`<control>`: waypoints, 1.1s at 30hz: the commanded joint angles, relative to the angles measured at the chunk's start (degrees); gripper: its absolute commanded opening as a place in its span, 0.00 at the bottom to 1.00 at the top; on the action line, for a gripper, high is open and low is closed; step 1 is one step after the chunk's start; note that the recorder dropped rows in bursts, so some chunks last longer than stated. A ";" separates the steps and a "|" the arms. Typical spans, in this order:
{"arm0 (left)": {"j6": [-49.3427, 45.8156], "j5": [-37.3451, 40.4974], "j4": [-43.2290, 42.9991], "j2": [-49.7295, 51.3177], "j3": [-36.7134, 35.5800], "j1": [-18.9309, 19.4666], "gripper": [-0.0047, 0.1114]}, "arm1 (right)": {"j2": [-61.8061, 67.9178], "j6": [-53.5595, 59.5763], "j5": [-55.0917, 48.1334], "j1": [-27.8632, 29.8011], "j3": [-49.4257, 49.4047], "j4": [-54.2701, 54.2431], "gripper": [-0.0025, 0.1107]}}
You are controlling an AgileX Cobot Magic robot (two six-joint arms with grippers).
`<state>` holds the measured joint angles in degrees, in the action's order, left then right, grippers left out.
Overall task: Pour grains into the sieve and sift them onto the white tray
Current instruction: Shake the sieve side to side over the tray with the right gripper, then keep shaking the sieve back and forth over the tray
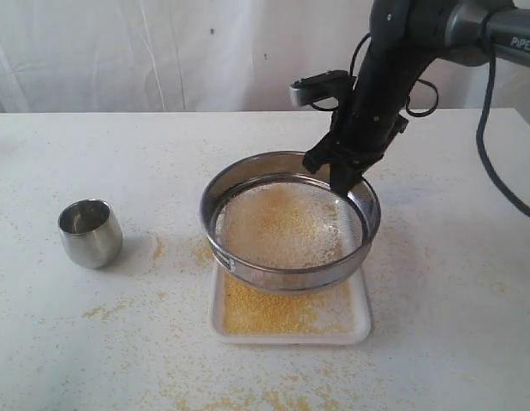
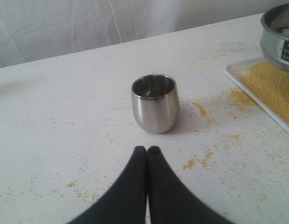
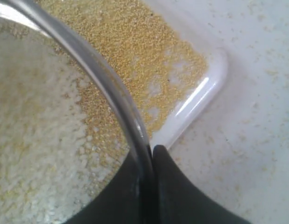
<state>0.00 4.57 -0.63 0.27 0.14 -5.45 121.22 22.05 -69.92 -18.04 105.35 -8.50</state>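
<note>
The sieve [image 1: 235, 257] is held above the white tray [image 1: 360, 330], tilted a little. My right gripper [image 1: 343, 181] is shut on the sieve's far-right rim [image 3: 95, 74], one finger inside and one outside. Pale whitish grains [image 1: 282, 224] lie on the mesh, and a yellow layer of grains [image 1: 273, 312] covers the tray [image 3: 214, 79]. In the left wrist view my left gripper [image 2: 147, 150] is shut and holds nothing, hovering well back from the small steel cup [image 2: 154, 103]. That gripper does not show in the exterior view.
The steel cup [image 1: 90, 232] stands upright on the table at the left, apart from the tray. Spilled yellow grains [image 1: 110, 308] are scattered over the white table around the tray and cup. A black cable [image 1: 496, 171] hangs at the right.
</note>
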 commanded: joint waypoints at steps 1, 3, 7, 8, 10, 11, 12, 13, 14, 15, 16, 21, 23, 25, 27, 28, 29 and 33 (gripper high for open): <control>0.00 -0.02 0.19 -0.27 -0.14 0.19 0.04 | -1.16 -18.32 2.09 0.81 -0.18 6.21 0.02; 0.00 -0.02 0.19 -0.27 -0.14 0.19 0.04 | -1.06 8.53 -0.04 0.66 -0.32 -7.64 0.02; 0.00 -0.02 0.19 -0.27 -0.14 0.19 0.04 | -2.35 -14.48 4.42 1.08 -0.42 8.01 0.02; 0.00 -0.02 0.19 -0.27 -0.14 0.19 0.04 | -2.60 -25.41 5.49 1.30 -0.42 11.69 0.02; 0.00 -0.02 0.19 -0.27 -0.14 0.19 0.04 | -2.60 1.88 -0.04 1.30 -0.42 -5.43 0.02; 0.00 -0.02 0.19 -0.27 -0.14 0.19 0.04 | -2.50 13.24 -0.04 1.30 -0.45 -9.67 0.02; 0.00 -0.02 0.19 -0.27 -0.14 0.19 0.04 | -2.62 9.51 -0.04 1.30 -0.59 -5.59 0.02; 0.00 -0.02 0.19 -0.27 -0.14 0.19 0.04 | -2.85 -5.26 3.28 1.49 -0.59 4.15 0.02; 0.00 -0.02 0.19 -0.27 -0.14 0.19 0.04 | -2.84 -24.47 5.48 1.49 -0.59 13.62 0.02; 0.00 -0.02 0.19 -0.27 -0.14 0.19 0.04 | -2.84 -19.69 3.80 1.49 -0.59 9.06 0.02; 0.00 -0.02 0.19 -0.27 -0.14 0.19 0.04 | -2.84 -6.27 0.43 1.49 -0.59 1.54 0.02; 0.00 -0.02 0.19 -0.27 -0.14 0.19 0.04 | -2.49 -20.57 5.62 1.76 -0.63 9.51 0.02; 0.00 -0.02 0.19 -0.27 -0.14 0.19 0.04 | -2.22 -1.82 0.12 1.87 -0.75 -4.04 0.02; 0.00 -0.02 0.19 -0.27 -0.14 0.19 0.04 | -1.87 10.45 -0.04 1.87 -0.75 -9.96 0.02; 0.00 -0.02 0.19 -0.27 -0.14 0.19 0.04 | -1.87 -17.27 6.39 2.56 -0.75 4.00 0.02; 0.00 -0.02 0.19 -0.27 -0.14 0.19 0.04 | -1.87 -20.76 6.49 2.68 -0.75 4.93 0.02; 0.00 -0.02 0.19 -0.27 -0.14 0.19 0.04 | -1.73 -15.17 5.12 2.68 -0.75 0.94 0.02; 0.00 -0.02 0.19 -0.27 -0.14 0.19 0.04 | -1.51 12.06 -0.04 2.57 -0.75 -11.89 0.02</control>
<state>0.00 4.57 -0.63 0.27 0.14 -5.45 120.25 28.82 -67.93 -14.91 104.52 -16.16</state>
